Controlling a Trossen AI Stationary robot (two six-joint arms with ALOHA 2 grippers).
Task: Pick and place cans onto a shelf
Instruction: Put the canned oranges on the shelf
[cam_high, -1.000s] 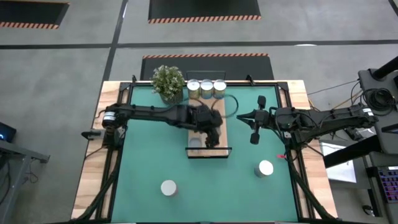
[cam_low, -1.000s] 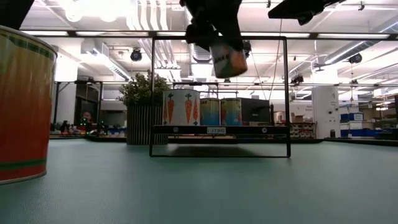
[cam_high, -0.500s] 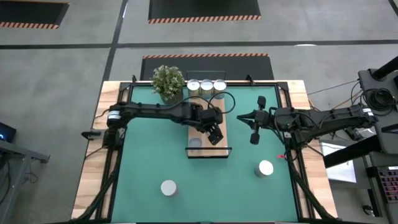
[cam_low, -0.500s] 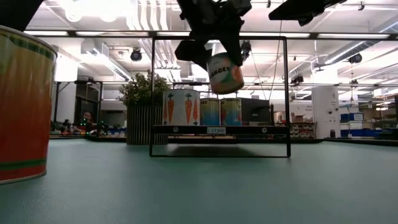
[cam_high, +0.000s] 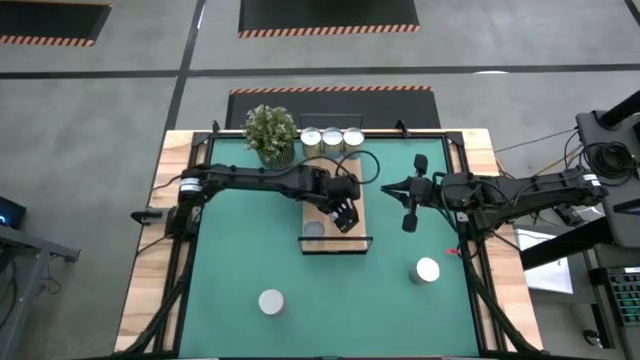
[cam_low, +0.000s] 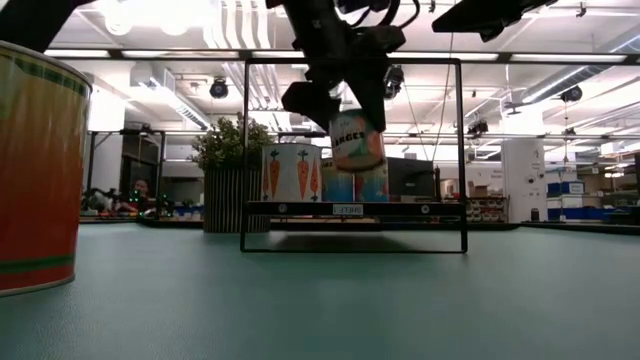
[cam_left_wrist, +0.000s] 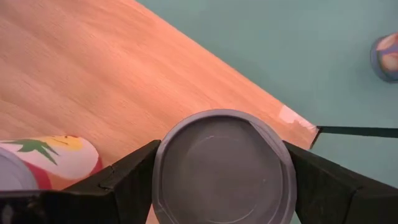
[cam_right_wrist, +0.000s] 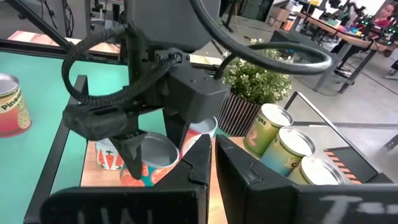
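Green mat (cam_high: 240, 250) covers the table; shelf (cam_high: 355, 200) sits mid-table, a long wooden board running near-to-far with a black wire frame (cam_low: 460, 150) at its ends.

Left arm reaches in from the left, over the shelf. Left gripper (cam_high: 344, 212) is pinching a can (cam_low: 356, 140) by its sides, held off the board and slightly tilted in the low view. Left wrist view looks straight down on the held can's grey lid, a dark finger (cam_left_wrist: 124, 180) on either side, wood underneath.

Right arm is parked right of the shelf, well apart from it. Right gripper (cam_high: 407, 222) has its fingers pressed together, holding nothing.

Potted plant (cam_high: 270, 132) at the far edge, left of the shelf's far end.

Other cans:
- three in a row (cam_high: 332, 140) at the far edge, just right of the plant
- one standing on the shelf's near end (cam_high: 314, 230), near-left of the held can
- one on the mat, near right (cam_high: 427, 270)
- one on the mat, near centre-left (cam_high: 271, 301)
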